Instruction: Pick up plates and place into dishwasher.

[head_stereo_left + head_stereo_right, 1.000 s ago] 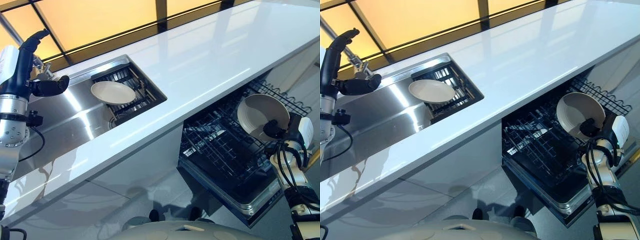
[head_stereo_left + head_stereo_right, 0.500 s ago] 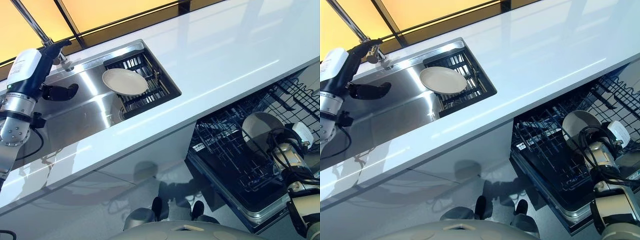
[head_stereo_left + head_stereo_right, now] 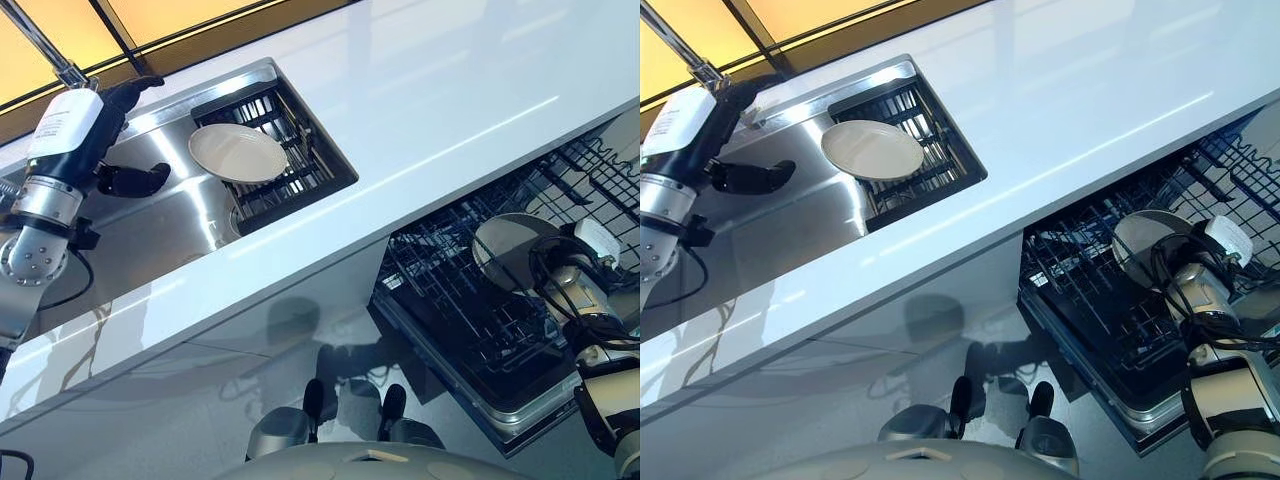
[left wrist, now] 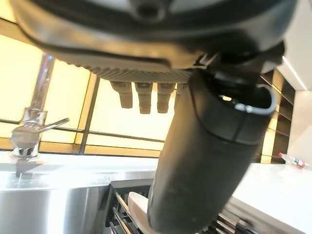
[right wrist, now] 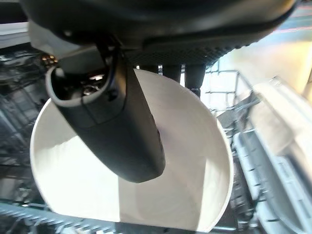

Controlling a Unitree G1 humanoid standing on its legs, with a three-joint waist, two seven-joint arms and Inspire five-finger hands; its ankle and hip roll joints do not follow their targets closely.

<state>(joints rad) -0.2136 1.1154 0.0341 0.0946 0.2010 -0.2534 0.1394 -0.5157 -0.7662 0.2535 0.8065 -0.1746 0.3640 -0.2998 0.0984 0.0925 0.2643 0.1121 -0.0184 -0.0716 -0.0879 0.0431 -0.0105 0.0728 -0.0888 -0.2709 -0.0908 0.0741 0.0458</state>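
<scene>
Amber window panes run behind a long white worktop [image 3: 440,90], and I start at its left end, where a steel sink [image 3: 160,215] is sunk into it with a tap [image 4: 29,134] at the back edge. My left hand [image 3: 125,178] hangs over the sink basin with fingers loosely straight and the thumb standing out, holding nothing. Just beside it, one plate [image 3: 237,152] stands tilted in the dark rack [image 3: 290,175] set in the sink's right half. Moving right, below the worktop's front edge, the dishwasher rack [image 3: 450,300] is pulled out. Over it my right hand [image 3: 1200,285] has a second plate [image 5: 190,161] on edge, thumb across its face and fingers behind the rim, the plate's lower edge down among the rack wires.
</scene>
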